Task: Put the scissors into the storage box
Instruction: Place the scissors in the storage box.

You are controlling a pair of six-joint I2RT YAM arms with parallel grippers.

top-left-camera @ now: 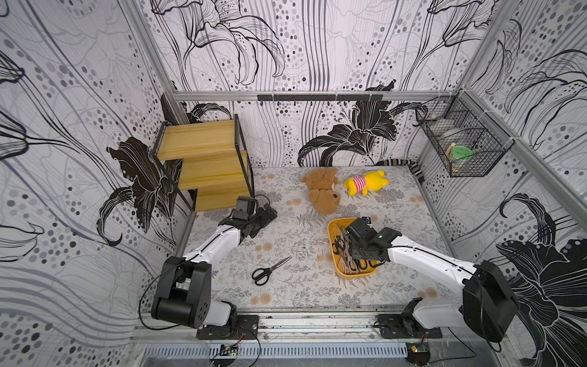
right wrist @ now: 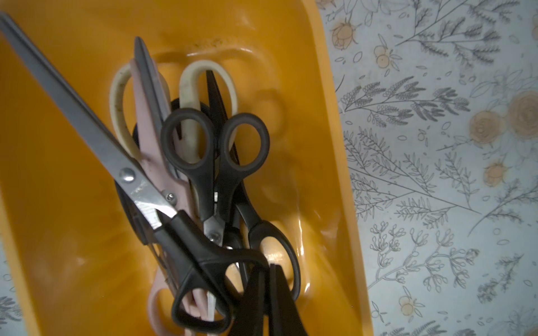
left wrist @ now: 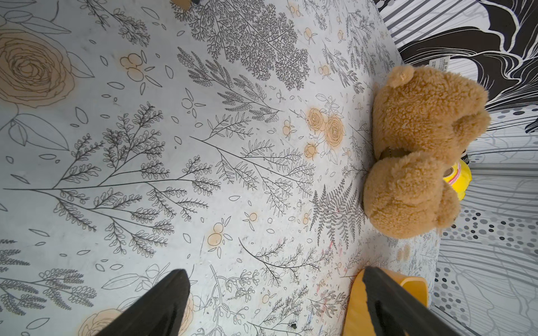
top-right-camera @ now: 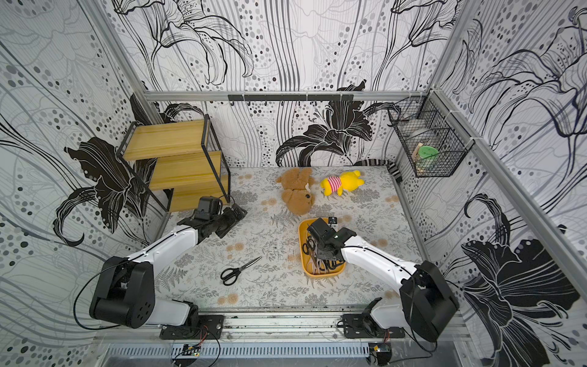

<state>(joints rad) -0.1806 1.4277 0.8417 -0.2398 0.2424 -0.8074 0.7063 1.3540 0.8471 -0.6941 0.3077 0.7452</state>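
- The right tool [right wrist: 266, 266], low in the middle of its wrist view, is pressed together on a handle loop of a black pair [right wrist: 128, 174]. The blade therefore slants to the upper left over the box [right wrist: 334, 174], likely ready to drop onto the pile [right wrist: 203, 186] inside.
- In both top views the box sits right of centre, within easy reach of the right arm.
- A loose pair [top-left-camera: 270, 270] lies flat on the counter [top-left-camera: 301, 295] at lower centre, well apart from the box. It is probably the last left to fetch.
- The left tool [left wrist: 276, 314] is spread and empty over bare counter, out of the way.
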